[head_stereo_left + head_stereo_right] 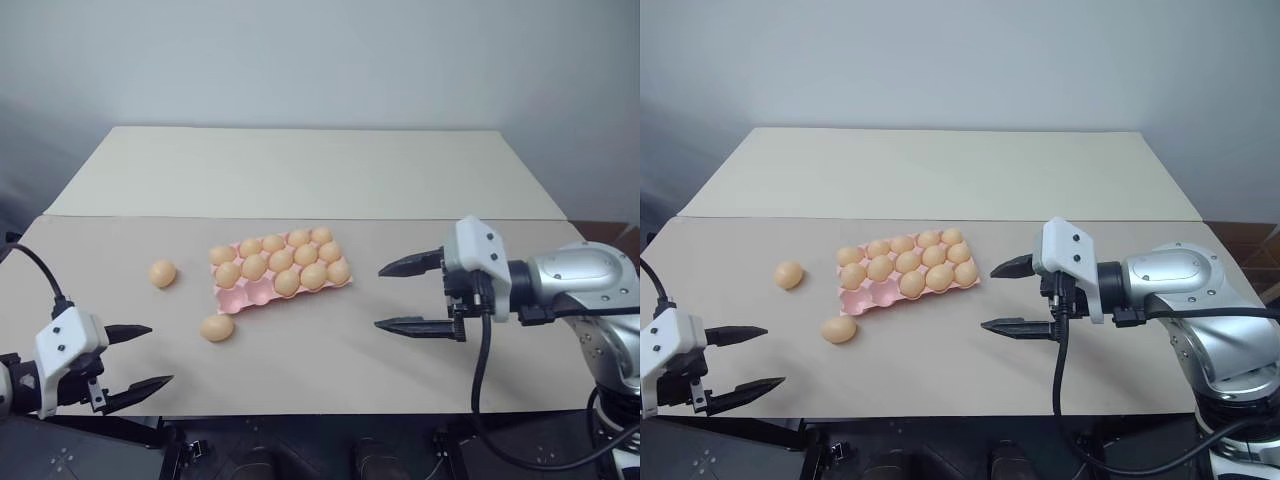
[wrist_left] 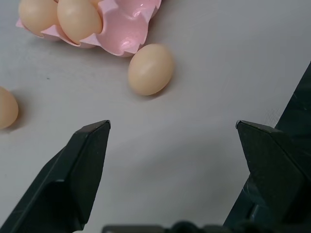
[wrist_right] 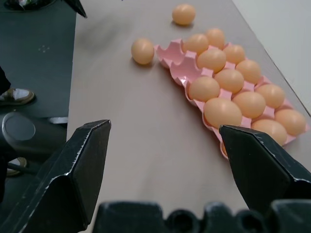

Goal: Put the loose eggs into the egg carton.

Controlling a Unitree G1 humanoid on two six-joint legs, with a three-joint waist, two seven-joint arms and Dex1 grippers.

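Note:
The pink egg carton (image 1: pixel 238 298) lies mid-table with several eggs in its cups; the cups at its near left end are bare. Two loose eggs lie on the table: one (image 1: pixel 163 273) to the carton's left, the other (image 1: pixel 217 328) just in front of its near left corner. My left gripper (image 1: pixel 160 355) hovers open over the table's near left edge, short of the closer egg (image 2: pixel 151 69), with nothing between its fingers. To the right of the carton my right gripper (image 1: pixel 380 297) is open and empty, pointing left toward the carton (image 3: pixel 177 60).
The tan tabletop (image 1: pixel 330 350) has free room in front of and to the right of the carton. A paler table (image 1: pixel 300 170) adjoins it behind. The near edge drops to a dark floor (image 3: pixel 39 48).

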